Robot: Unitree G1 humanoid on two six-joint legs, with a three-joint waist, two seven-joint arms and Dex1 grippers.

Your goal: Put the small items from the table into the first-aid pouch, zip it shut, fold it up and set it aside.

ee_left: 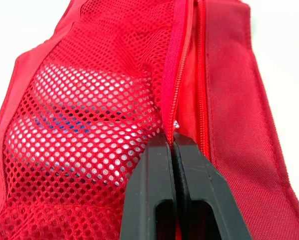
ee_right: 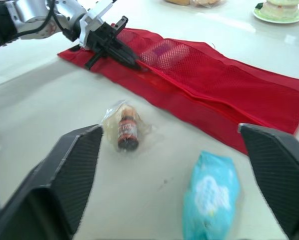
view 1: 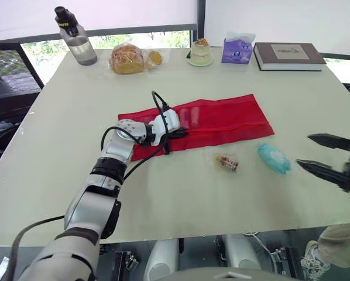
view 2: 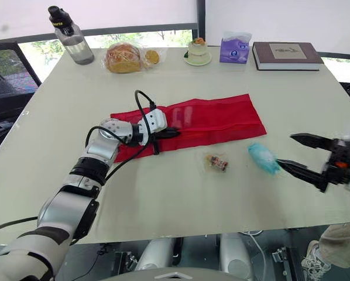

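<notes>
Open tabletop (view 1: pixel 181 205) runs along the near edge and between the red pouch (view 1: pixel 227 120) and the far-edge row of bottle (view 1: pixel 75 38), bread (view 1: pixel 127 58), cake (view 1: pixel 200 51), tissue pack (view 1: pixel 237 50) and book (view 1: pixel 289 56). The left arm (view 1: pixel 113 161) and left gripper (view 1: pixel 179 134) cover the pouch's left end. A bagged vial (view 1: pixel 226 162) and a blue packet (view 1: pixel 274 158) lie between pouch and right gripper (view 1: pixel 304 150).

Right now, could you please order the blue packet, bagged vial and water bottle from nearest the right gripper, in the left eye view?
1. Blue packet, beside the right gripper.
2. Bagged vial, nearer the centre.
3. Water bottle, far left corner.
</notes>
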